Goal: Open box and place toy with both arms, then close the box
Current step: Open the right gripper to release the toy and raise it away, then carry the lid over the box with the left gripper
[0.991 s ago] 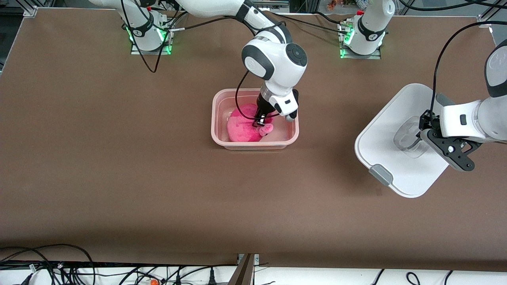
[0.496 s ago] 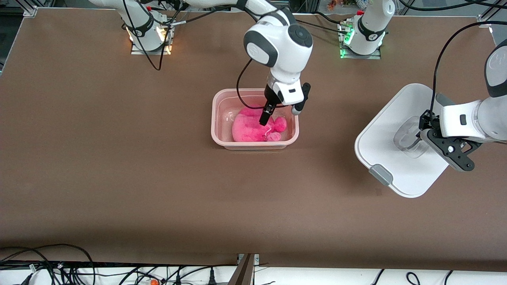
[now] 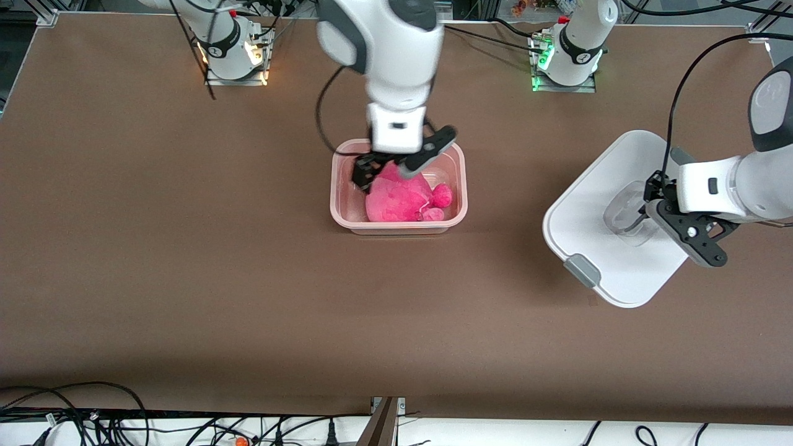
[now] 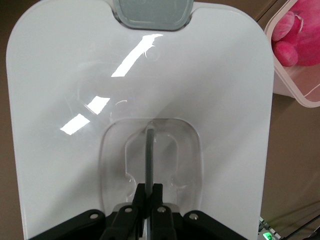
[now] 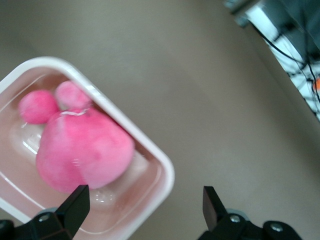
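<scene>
Since the earlier frame the right end effector (image 3: 399, 162) has risen, spread and empty, over the box (image 3: 337, 186) holding the toy (image 3: 396, 197), while at 3 o'clock the left end effector (image 3: 647, 207) pinches the lid (image 3: 595, 204) handle for closing.

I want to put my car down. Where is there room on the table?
The table is bare from the box to the left arm's end, and nearer the camera. It is crowded at the box, with the toy and right pincer, and where the left pincer holds the lid.
</scene>
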Motion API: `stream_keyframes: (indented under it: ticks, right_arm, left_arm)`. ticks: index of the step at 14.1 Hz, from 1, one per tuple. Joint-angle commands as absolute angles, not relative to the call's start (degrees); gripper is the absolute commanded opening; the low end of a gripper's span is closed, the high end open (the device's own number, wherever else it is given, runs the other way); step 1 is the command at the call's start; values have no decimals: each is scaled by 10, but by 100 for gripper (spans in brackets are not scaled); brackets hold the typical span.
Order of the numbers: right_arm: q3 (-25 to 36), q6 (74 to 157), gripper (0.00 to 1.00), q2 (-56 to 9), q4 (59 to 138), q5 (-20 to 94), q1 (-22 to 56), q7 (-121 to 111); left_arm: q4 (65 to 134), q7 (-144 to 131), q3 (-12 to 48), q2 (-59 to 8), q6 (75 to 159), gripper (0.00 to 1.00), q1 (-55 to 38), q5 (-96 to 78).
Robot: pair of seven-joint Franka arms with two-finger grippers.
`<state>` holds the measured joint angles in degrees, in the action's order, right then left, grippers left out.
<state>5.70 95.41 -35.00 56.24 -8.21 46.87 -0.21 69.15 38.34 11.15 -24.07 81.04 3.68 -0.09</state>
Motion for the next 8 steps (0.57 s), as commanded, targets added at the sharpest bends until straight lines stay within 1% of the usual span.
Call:
stream_keyframes:
  ticks: [1, 3, 5, 6, 8]
  right_arm:
    - [73, 932, 100, -289, 587, -10, 418, 8]
    - [113, 907, 100, -242, 619, 31, 412, 11]
    - [175, 904, 100, -176, 687, 75, 413, 11]
    - [196, 904, 100, -150, 717, 83, 412, 11]
    - [213, 904, 100, -86, 785, 83, 410, 15]
  left_arm:
    - [690, 396, 108, -241, 809, 0, -1, -11]
    - [692, 395, 108, -246, 814, 0, -38, -10]
    - [690, 414, 108, -261, 837, 0, -88, -10]
    - [690, 436, 107, -265, 850, 0, -115, -9]
    - [691, 448, 108, -270, 873, 0, -152, -11]
